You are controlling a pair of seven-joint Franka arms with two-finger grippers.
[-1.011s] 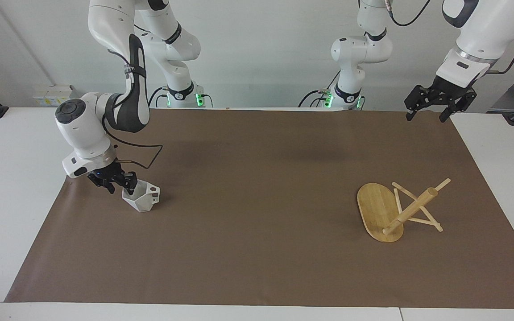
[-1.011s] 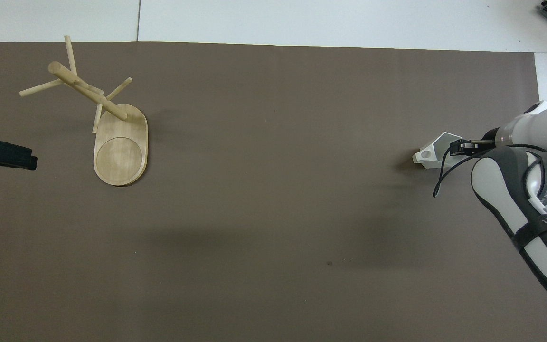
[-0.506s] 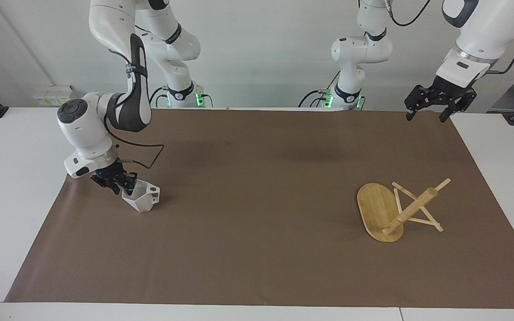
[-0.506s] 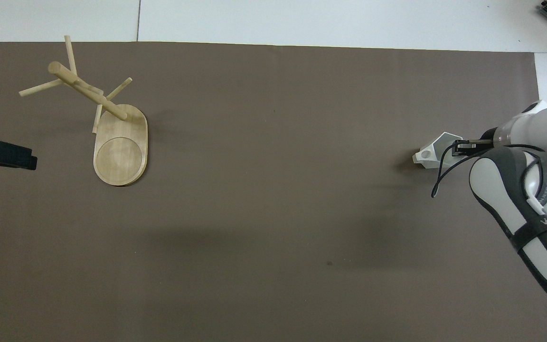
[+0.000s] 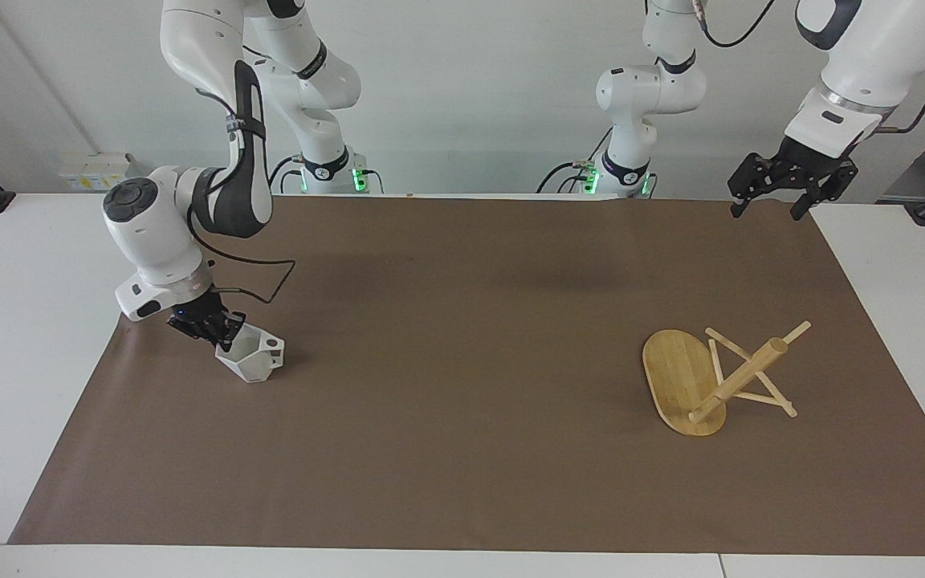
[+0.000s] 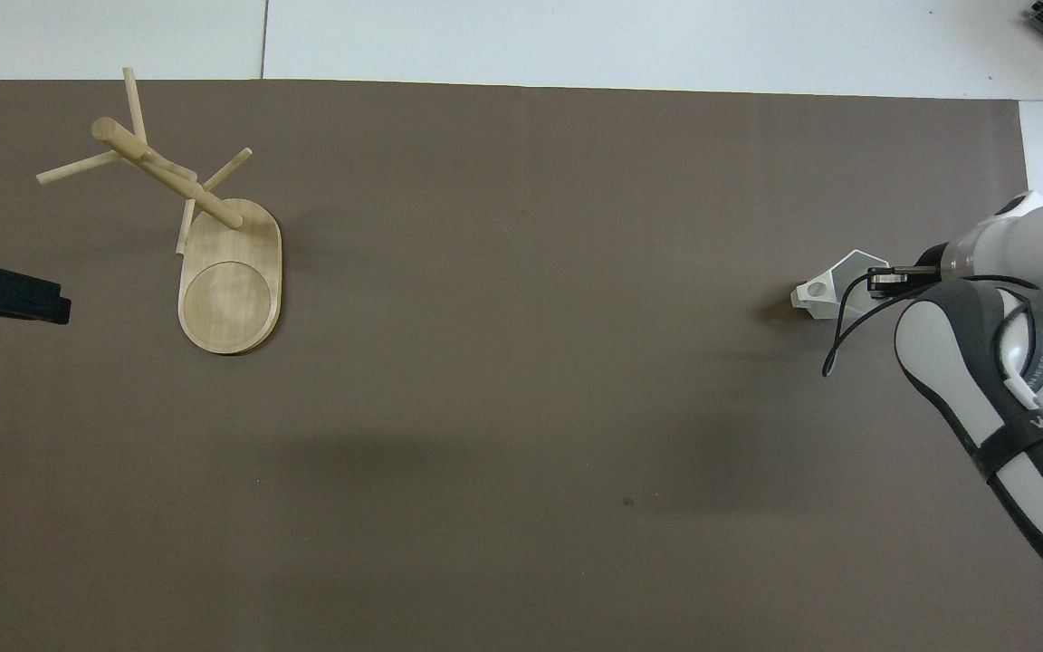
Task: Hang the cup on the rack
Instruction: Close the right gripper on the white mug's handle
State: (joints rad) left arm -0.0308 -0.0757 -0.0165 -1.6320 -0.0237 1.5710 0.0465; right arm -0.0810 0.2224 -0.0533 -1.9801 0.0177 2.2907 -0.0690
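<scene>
White faceted cup (image 5: 251,357) sits on the brown mat (image 5: 462,369) at the right arm's end of the table (image 5: 21,337), tilted, handle hole pointing toward the rack. Right gripper (image 5: 218,333) is down on the cup's rim on the side away from the handle, jaws pinched onto the wall, one finger inside and one outside as far as I can tell. Grip is on a thin angled facet, so risk one: cup rotates or slips in the pinch once lifted, and the handle hole ends up misaligned with a peg. Risk two: bamboo rack (image 5: 707,381) stands at the left arm's end of the table, post (image 5: 739,379) upright, base (image 5: 675,377) flat on the mat, pegs clear of it. Hanging on it as is probably shoves it around, likely needs bracing first. Left gripper (image 5: 774,197) waits high over the mat corner by its own base, jaws spread wide, holding nothing.
</scene>
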